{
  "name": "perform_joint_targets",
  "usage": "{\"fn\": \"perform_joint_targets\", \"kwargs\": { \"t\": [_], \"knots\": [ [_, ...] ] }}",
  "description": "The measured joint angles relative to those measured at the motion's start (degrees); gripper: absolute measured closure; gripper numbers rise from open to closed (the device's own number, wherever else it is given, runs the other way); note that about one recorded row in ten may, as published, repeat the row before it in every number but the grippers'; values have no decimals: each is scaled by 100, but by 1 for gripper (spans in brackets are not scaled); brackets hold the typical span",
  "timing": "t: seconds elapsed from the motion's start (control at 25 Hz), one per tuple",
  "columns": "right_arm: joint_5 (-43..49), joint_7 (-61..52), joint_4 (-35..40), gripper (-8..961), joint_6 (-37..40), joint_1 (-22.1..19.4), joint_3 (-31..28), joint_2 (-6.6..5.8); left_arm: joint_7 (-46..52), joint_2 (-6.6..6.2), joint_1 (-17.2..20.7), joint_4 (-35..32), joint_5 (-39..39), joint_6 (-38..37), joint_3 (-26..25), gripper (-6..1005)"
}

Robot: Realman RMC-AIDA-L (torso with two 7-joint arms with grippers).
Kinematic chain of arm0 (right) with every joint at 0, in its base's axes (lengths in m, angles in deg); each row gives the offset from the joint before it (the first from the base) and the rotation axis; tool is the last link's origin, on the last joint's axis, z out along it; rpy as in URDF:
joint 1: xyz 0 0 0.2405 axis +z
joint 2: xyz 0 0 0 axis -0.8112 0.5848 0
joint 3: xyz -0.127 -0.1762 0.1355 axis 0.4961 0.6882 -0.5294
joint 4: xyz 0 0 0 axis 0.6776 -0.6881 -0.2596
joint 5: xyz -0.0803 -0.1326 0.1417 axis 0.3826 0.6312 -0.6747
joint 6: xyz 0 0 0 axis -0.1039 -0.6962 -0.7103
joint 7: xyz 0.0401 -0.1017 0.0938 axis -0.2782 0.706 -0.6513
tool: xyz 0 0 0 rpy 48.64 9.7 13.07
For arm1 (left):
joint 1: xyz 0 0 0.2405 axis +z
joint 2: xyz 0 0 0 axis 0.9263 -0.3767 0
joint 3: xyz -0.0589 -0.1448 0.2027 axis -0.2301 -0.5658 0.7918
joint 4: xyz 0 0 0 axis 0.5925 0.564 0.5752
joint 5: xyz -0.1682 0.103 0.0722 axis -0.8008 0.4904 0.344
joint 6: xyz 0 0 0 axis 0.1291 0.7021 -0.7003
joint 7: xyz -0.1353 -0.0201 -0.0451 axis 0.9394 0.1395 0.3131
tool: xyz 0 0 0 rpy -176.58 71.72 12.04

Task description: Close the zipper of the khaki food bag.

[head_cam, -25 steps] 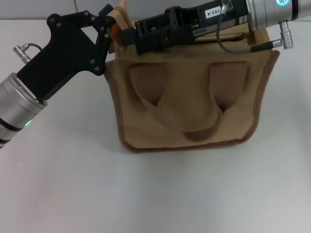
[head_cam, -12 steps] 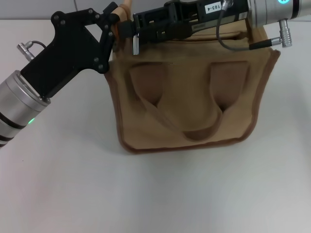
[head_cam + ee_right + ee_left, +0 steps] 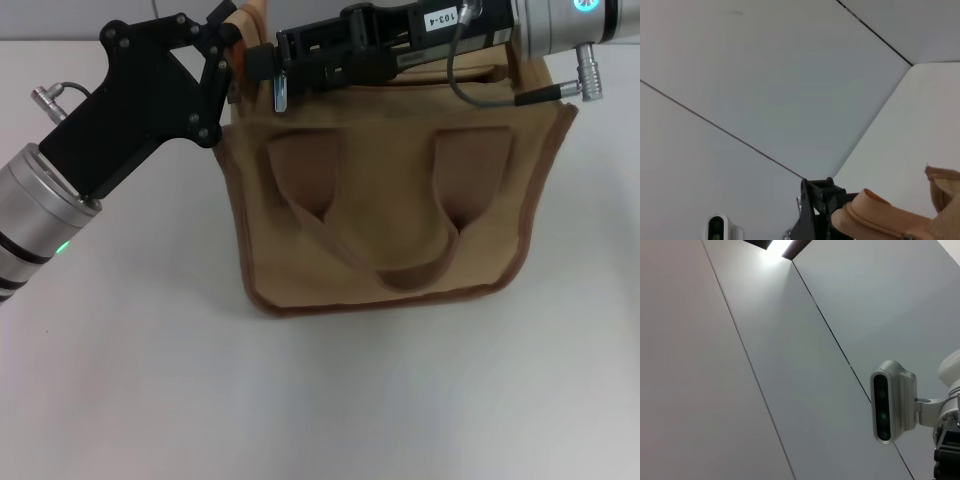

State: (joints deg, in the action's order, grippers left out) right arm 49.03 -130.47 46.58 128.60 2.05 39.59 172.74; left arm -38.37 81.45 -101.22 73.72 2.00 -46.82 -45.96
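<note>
Bright even light, soft shadows; ceiling light (image 3: 777, 246) glare, no blur.

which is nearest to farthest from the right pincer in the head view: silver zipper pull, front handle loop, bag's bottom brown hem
1. Silver zipper pull, right at the right pincer, by the bag's top left corner.
2. Front handle loop, lower, on the bag's front face.
3. Bottom brown hem, lowest, at the near edge.

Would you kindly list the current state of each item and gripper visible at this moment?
Boxy khaki canvas food bag: upright on the white table, looped handle hanging down its front.
Zipper's small silver metal pull: at the bag's left end, hanging below the right gripper.
Tan zipper end tab: held at the bag's left corner by the left gripper.
Left gripper: shut on the end tab.
Right gripper: nearly wide open, closing, just above the pull.
</note>
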Motion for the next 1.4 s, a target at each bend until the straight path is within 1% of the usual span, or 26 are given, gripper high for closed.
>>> {"fn": "perform_joint_targets", "kwargs": {
  "t": [0.4, 0.8, 1.08, 1.16, 1.4],
  "knots": [
    [35, -29, 0, 317, -108, 13, 34, 42, 2, 4, -17, 14, -3, -25, 39, 961],
    [94, -36, 0, 553, -253, 34, 80, 43, 2, 9, -16, 16, 13, -76, 40, 960],
    [114, -41, 0, 769, -260, 28, 79, 43, 2, 9, -20, 16, 26, -76, 39, 959],
    [119, -42, 0, 801, -265, 23, 78, 43, 2, 9, -25, 21, 29, -76, 39, 958],
    [170, -45, 0, 835, -388, -11, 77, 52, 2, 9, -32, 51, 39, -83, 39, 958]
  ]
}}
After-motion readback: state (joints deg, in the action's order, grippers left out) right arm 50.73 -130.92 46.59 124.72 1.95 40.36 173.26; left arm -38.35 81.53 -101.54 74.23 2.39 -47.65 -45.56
